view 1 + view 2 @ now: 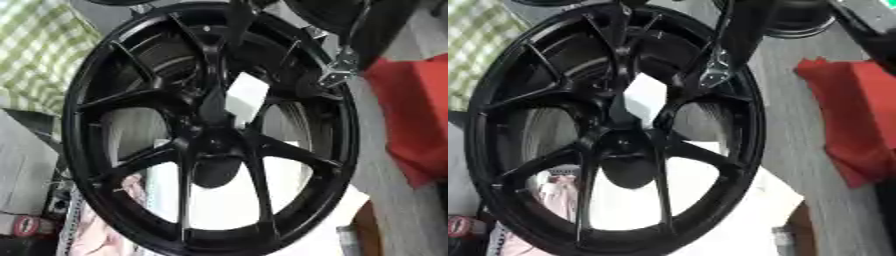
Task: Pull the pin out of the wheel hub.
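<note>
A large black wheel [210, 135] with paired spokes fills both views and stands tilted. Its hub [213, 145] sits just below the middle, dark and rounded. My right arm [741, 30] comes down from the top right, with a silver joint [713, 72] over the upper spokes. The right hand [680, 92] is black against the black rim at the upper right, so its outline is lost. A white blocky shape [644, 99] shows beside the hub between the spokes. I cannot make out a pin. The left hand shows in neither view.
A red cloth [411, 115] lies on the grey surface to the right. A green checked cloth [39, 50] is at the upper left. Another black round object [798, 20] sits at the top right. Small red and white items [26, 225] lie at the lower left.
</note>
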`<state>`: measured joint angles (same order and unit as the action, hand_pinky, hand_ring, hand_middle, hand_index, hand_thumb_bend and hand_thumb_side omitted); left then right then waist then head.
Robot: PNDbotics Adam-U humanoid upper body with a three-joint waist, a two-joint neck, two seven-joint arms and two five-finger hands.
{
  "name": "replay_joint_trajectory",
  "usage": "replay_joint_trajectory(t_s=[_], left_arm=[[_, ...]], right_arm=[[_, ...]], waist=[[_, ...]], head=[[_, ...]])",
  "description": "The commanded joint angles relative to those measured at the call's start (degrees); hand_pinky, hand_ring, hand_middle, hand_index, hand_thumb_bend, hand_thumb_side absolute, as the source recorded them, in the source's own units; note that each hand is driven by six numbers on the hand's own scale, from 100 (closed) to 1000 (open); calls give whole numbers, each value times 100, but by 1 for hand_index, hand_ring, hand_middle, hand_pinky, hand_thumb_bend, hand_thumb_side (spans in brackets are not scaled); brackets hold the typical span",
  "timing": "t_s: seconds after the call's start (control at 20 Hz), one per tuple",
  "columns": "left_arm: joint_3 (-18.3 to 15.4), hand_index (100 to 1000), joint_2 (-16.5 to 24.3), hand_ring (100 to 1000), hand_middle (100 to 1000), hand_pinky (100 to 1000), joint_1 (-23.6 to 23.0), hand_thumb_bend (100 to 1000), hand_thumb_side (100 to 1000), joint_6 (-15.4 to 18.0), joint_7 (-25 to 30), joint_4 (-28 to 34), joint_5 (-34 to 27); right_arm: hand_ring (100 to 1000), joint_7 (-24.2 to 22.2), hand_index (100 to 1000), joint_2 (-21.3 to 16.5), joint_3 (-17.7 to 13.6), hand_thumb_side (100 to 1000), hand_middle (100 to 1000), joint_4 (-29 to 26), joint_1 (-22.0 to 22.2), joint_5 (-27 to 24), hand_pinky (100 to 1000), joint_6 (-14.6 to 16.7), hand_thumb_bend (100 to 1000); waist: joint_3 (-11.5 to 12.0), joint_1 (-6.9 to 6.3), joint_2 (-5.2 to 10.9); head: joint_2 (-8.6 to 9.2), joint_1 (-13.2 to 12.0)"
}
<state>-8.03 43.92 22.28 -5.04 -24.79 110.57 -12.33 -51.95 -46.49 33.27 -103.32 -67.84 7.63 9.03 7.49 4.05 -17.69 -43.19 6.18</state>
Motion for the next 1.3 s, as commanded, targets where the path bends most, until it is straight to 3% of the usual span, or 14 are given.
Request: replay_joint_trajectory(t_s=[0.05, 0.45, 1.3], left_arm=[[-62, 867, 152, 815, 808, 729, 79, 239, 966, 4, 12, 80, -13], [-63, 865, 125, 814, 808, 728, 83, 238, 968, 3, 16, 72, -20], [-75, 863, 83, 813, 808, 729, 120, 236, 971, 0, -8, 75, -40]], right_arm=[[923, -2, 836, 19, 22, 151, 797, 123, -140, 136, 881, 22, 498], [907, -2, 834, 185, 211, 150, 765, 365, -151, 370, 877, 73, 500], [899, -2, 833, 281, 464, 160, 751, 691, -13, 259, 879, 231, 512]], waist=[[13, -23, 85], [28, -12, 69], [69, -19, 10]], head=[[17, 24], [9, 50], [-19, 59]])
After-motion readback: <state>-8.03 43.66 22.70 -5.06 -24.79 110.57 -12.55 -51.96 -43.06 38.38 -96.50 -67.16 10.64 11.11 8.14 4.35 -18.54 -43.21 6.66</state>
